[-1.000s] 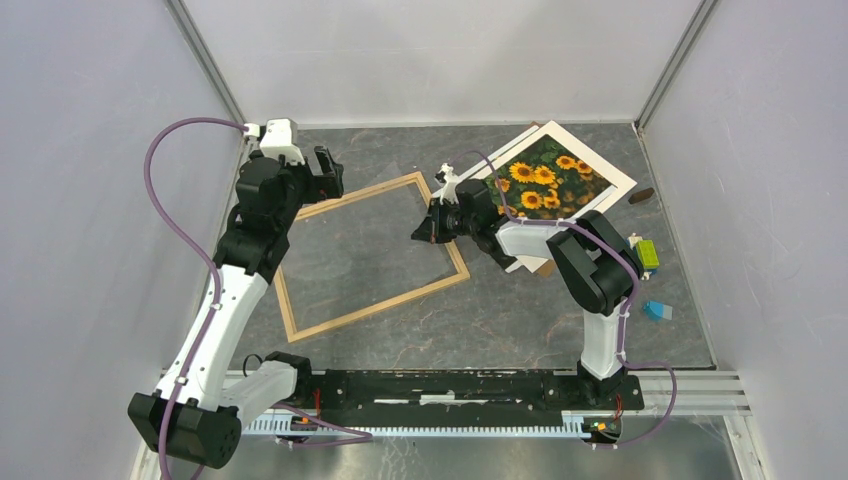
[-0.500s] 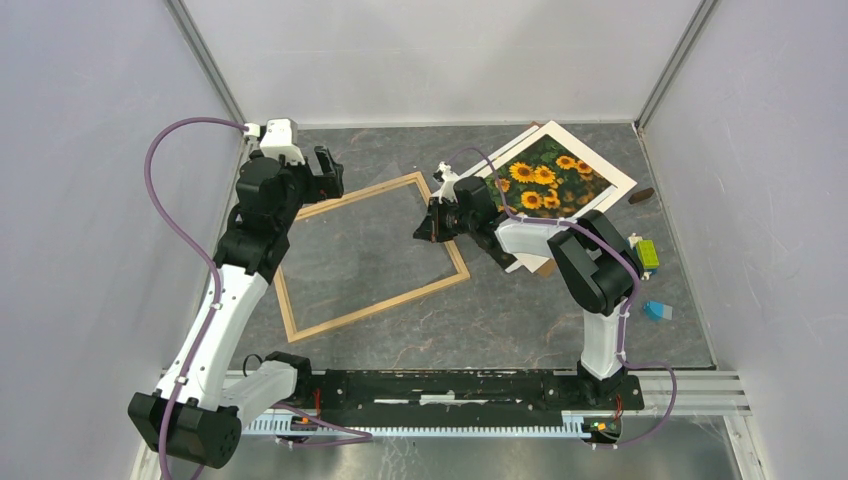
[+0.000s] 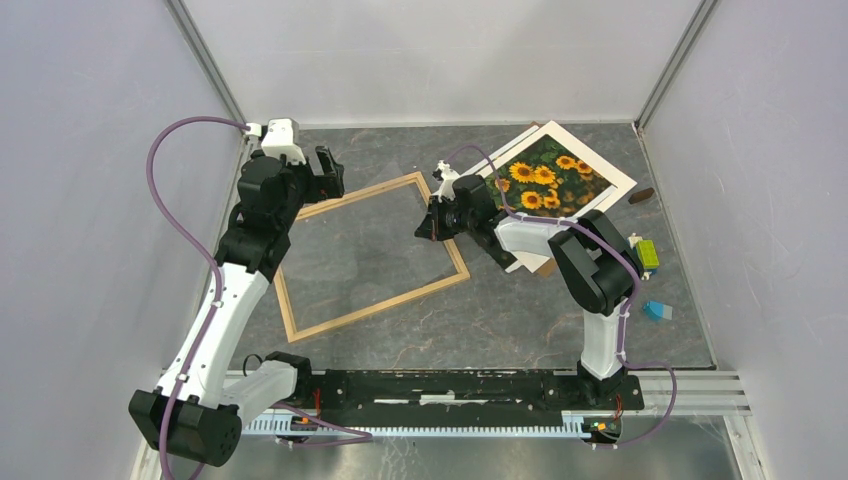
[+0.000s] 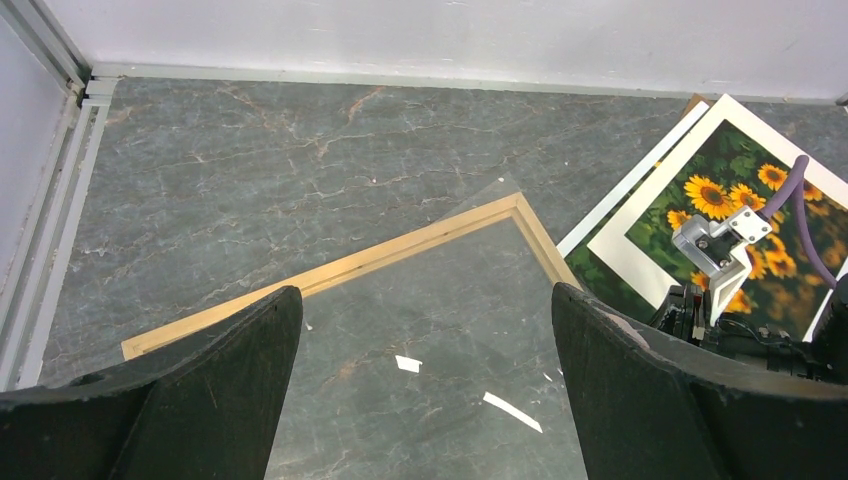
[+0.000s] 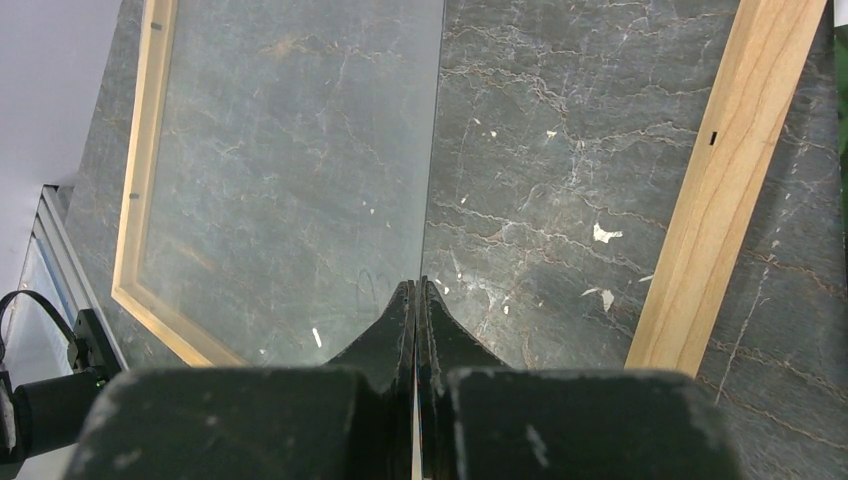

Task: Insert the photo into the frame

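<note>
The light wood frame lies flat on the dark table, left of centre. The sunflower photo lies under a white mat at the back right, outside the frame. My right gripper is over the frame's right rail and is shut on the edge of a clear pane, which I see edge-on between the right gripper's fingertips. The frame's rail runs to the right of it. My left gripper is open and empty above the frame's far rail. The photo shows at the right.
A brown backing board peeks out under the right arm. A green-yellow object, a blue object and a small dark piece lie at the right. Grey walls close in the table on three sides.
My right gripper has shifted very slightly toward the back with the pane. The left arm, frame and photo have not visibly moved.
</note>
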Robot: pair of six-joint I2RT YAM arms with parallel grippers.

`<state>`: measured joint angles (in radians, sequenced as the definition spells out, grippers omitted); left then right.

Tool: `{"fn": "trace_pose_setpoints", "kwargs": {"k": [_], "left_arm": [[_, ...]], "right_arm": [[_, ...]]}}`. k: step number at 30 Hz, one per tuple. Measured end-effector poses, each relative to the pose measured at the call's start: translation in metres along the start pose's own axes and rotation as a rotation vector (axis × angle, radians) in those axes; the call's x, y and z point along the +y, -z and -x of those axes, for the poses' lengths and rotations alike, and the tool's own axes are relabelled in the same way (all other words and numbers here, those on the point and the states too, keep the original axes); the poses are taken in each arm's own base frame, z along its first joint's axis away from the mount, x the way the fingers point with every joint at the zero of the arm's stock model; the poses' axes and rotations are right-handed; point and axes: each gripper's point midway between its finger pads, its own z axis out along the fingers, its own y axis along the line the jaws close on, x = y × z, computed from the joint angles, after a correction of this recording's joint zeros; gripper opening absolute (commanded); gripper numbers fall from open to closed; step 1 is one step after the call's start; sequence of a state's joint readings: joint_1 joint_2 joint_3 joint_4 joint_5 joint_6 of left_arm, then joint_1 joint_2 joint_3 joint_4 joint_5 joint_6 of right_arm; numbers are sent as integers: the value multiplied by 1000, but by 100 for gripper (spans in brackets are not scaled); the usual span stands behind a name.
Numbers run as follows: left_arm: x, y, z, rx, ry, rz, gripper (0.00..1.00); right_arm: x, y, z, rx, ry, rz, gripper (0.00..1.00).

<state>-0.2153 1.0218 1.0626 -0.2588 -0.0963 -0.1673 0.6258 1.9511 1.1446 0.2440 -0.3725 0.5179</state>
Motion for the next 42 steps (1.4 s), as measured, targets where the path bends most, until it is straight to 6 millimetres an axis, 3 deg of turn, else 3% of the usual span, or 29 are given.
{"fn": "trace_pose_setpoints", "kwargs": {"k": [28,42], "left_arm": [[0,0,0,0,0,0,100],[0,0,0,0,0,0,100]], "right_arm": [[3,6,8,-23,-22,-22,0],[16,12,9,-13,-14,13,0]]}}
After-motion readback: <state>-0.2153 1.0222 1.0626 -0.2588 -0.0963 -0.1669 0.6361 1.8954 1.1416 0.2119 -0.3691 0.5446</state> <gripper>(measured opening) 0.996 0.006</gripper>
